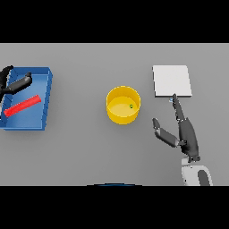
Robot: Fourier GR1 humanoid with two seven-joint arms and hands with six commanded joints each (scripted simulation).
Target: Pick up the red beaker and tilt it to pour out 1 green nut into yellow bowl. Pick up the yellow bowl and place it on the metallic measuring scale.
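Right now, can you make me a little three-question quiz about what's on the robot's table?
1. True or false: a green nut already lies inside the yellow bowl.
2. Where is the red beaker? A) lying in the blue tray; B) standing on the scale; C) held by the right hand.
3. Fill in: the yellow bowl stands on the grey ____, not on the metallic measuring scale.

Key:
1. True.
2. A. The left hand shows over the tray, and the right hand is open beside the scale, holding nothing.
3. Table.
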